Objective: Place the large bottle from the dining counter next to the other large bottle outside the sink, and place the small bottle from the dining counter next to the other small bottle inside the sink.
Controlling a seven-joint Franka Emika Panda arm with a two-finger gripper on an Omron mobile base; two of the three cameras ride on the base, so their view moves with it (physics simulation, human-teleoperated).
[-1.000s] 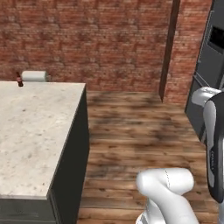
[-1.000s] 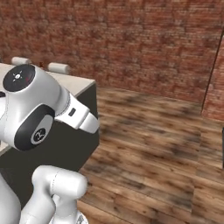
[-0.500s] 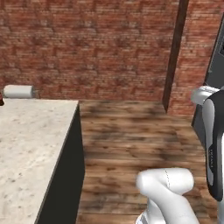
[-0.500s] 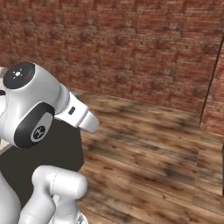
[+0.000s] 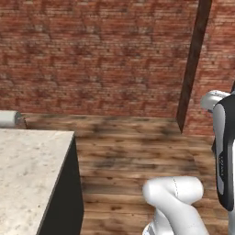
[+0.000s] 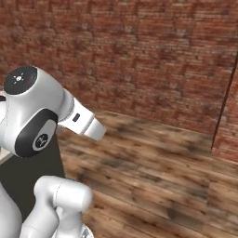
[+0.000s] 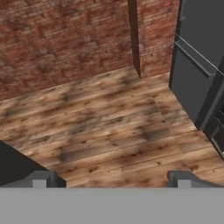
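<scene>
1. Red brick wall (image 5: 101,55) fills the background, and worn brown wooden plank floor (image 7: 105,127) runs from it right up under the jaws.
2. Two-finger gripper (image 7: 111,178) in the hand view: the two small dark finger tips (image 7: 41,178) sit far apart at the bottom, jaws spread wide, nothing between them but bare planks.
3. Beyond the jaws, a dark vertical wooden post (image 7: 134,37) stands against the brick; the same post shows in the left base view.
4. Off to the right of the jaws, a tall dark grey cabinet front (image 7: 197,65).
5. Low on the left of the jaws, a dark grey corner; what it belongs to I cannot tell.
6. Long beige speckled stone dining counter (image 5: 27,179) on its dark grey base sits at the lower left of the left base view, its visible top bare.
7. White-cushioned stool (image 5: 9,118) peeks over the counter's far edge.
8. White arm (image 6: 37,116) bulks large in the right base view, over the floor.
</scene>
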